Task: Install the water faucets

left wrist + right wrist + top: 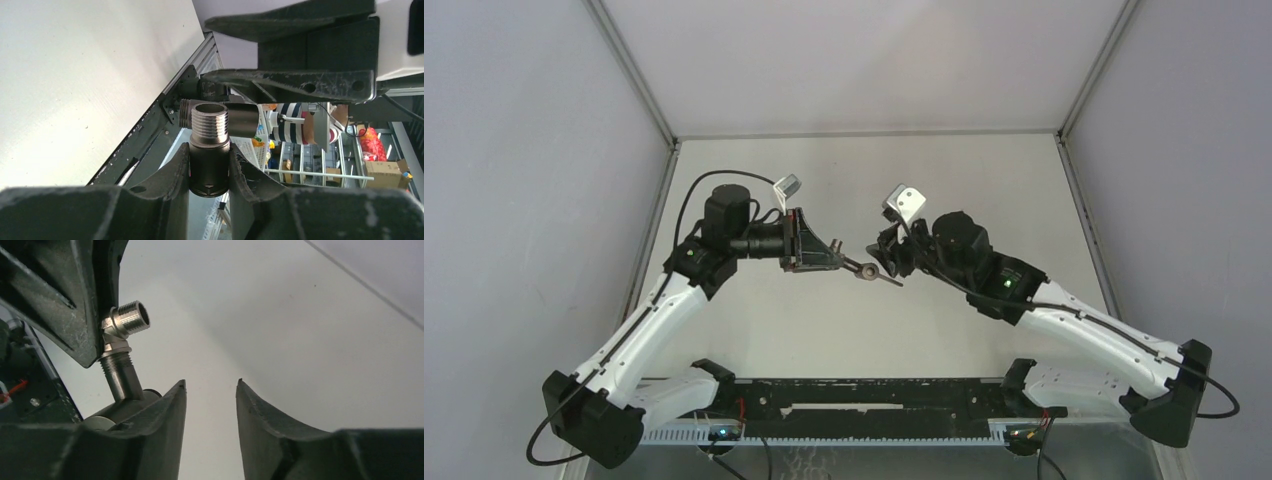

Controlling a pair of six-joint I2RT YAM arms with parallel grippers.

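The pale table (pixel 864 180) is bare. The left arm (pixel 654 320) rises from the table's near-left corner and the right arm (pixel 1084 320) from its near-right corner, and both lean in until their tips meet above the table's middle. The left gripper (pixel 209 146) has its fingers pressed onto the dark body of the faucet fitting (pixel 210 125), which it holds in the air above the table's centre. The right gripper (pixel 210 385) has its fingers spread with nothing between them. Its own view shows bare table surface through the gap. In the left wrist view the fitting's long axis runs straight out from the pinch, threaded end tipped toward the camera, and a second threaded tube crosses behind it at a right angle. In the right wrist view the silvery threaded mouth points up and to the right, and the tube slants down until it is cut off behind one right finger. It cannot be made out whether that finger touches it. From above, a thin lever (pixel 890 280) slants toward the table's near-right side. The fitting's base is visible between the left fingers in the left wrist view.
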